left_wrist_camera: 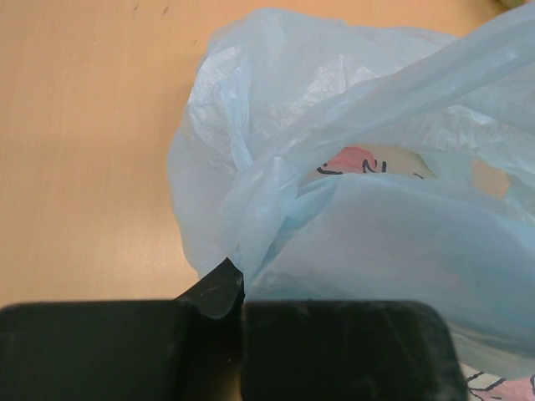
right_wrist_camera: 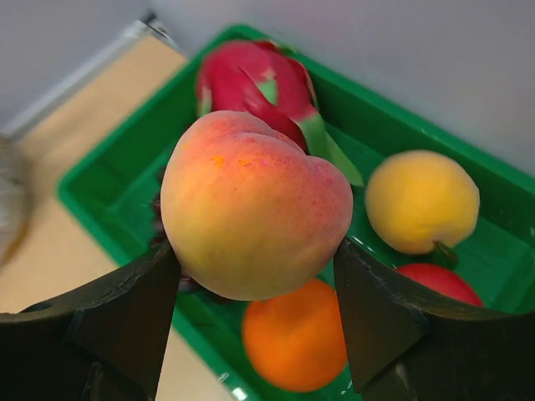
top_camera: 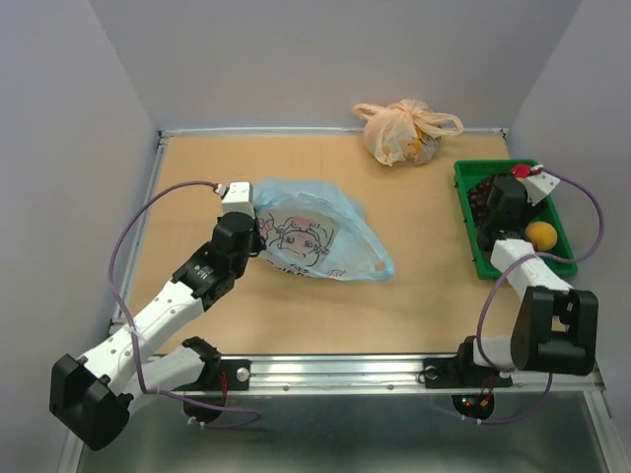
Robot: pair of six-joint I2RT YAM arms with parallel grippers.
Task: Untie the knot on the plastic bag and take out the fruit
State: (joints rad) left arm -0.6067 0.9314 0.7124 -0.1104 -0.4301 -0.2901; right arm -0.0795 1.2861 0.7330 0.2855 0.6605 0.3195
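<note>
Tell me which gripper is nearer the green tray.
Right. The right gripper holds a peach above the green tray; the left gripper pinches the plastic bag, well away from it.

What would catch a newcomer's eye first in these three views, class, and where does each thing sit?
A big rosy peach fills the right wrist view, clamped between the right arm's fingers above the green tray. In the middle of the table lies the light blue plastic bag with its cartoon face, the left arm's fingers pinching its edge. A knotted peach-orange bag sits at the far edge.
</note>
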